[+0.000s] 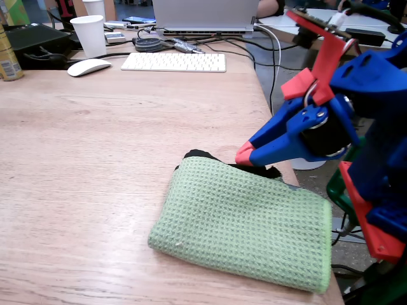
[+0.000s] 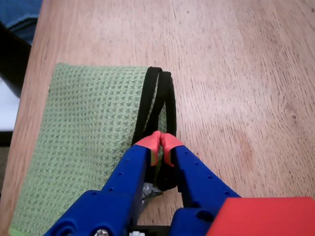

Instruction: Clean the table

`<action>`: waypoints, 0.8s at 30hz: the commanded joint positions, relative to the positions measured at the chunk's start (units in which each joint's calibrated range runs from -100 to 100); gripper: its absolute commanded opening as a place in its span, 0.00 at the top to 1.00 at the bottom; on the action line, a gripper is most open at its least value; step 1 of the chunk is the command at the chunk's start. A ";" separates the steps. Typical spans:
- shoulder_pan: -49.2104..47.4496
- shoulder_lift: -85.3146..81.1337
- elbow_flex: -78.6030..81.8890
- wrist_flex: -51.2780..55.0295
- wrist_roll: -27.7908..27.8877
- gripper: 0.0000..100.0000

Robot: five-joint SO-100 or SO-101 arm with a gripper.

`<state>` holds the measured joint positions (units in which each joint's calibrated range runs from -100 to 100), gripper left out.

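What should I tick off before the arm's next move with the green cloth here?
1. Gripper closed: ok, red tips meet in the wrist view.
2. Tips over the green cloth's black-trimmed edge: ok.
3. Cloth actually pinched between the tips: cannot tell.
4. Cloth fully on the table: not ok, one corner sits at or past the edge in the fixed view.
5. Bare wood beside the cloth to wipe across: ok.
6. Keyboard, mouse and cup far from the cloth: ok.
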<state>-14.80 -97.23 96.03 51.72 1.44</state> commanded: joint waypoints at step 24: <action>-1.28 5.21 -7.08 0.17 -3.42 1.00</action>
<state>-16.39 -96.63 95.67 51.72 -1.73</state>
